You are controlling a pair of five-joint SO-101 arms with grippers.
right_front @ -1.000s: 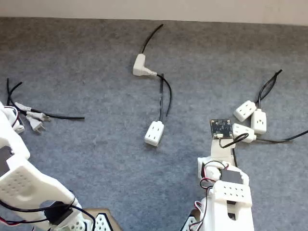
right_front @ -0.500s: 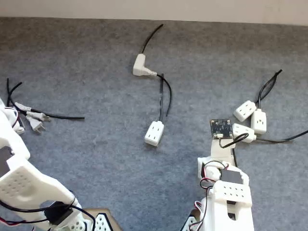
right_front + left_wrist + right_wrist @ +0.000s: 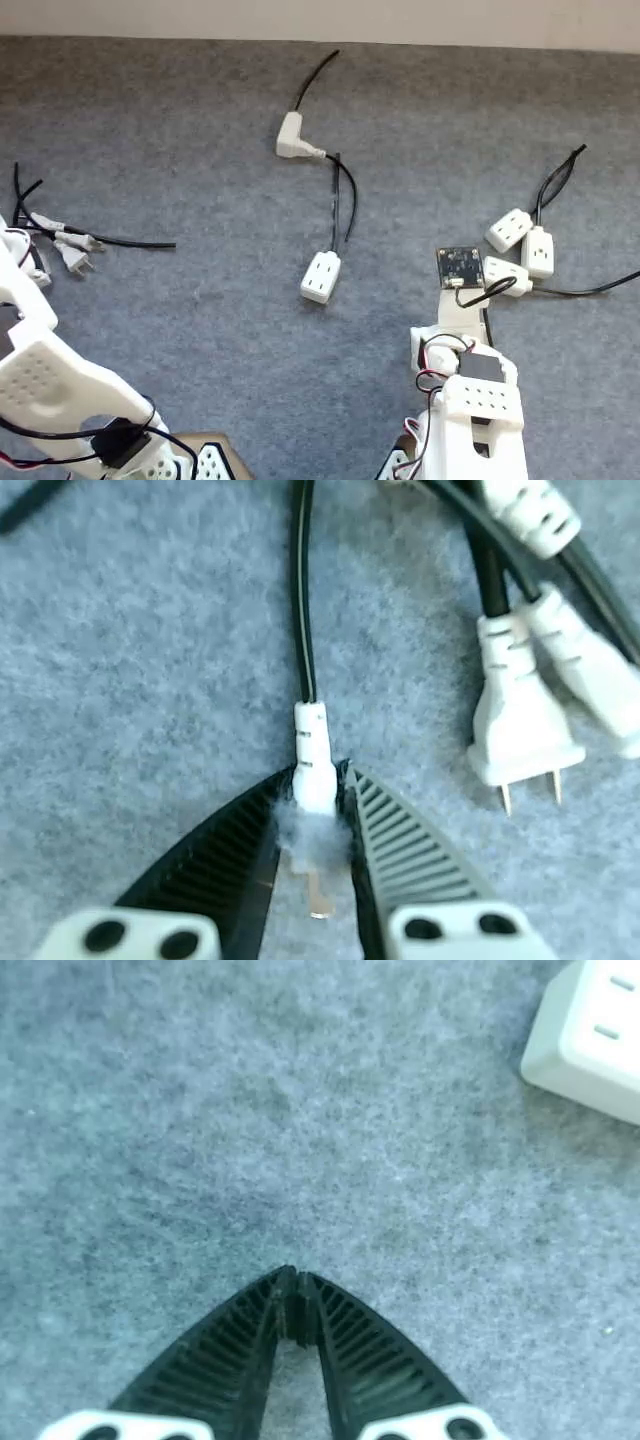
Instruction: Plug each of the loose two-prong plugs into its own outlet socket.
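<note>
My left gripper [image 3: 315, 777] is closing on a small white two-prong plug [image 3: 311, 755] lying on the grey carpet, its black cord running straight away from the jaws. Two more white plugs [image 3: 521, 725] lie beside it with prongs bare. From above, these loose plugs [image 3: 68, 247] sit at the far left, next to the left arm [image 3: 28, 300]. A white outlet socket [image 3: 320, 276] lies mid-table, and three more sockets [image 3: 521, 250] cluster at the right. My right gripper [image 3: 298, 1280] is shut on nothing over bare carpet, near a socket's corner [image 3: 590, 1045].
A white outlet socket with a plug already in it lies at the back centre, the plug's cord curving down to the middle socket. Black cords trail from the right cluster toward the table's right edge. The right arm [image 3: 470, 390] stands at the front right.
The left arm has shifted slightly toward the front at the table's left edge, and the black cord loops beside it have moved a little. The right arm has kept still.
</note>
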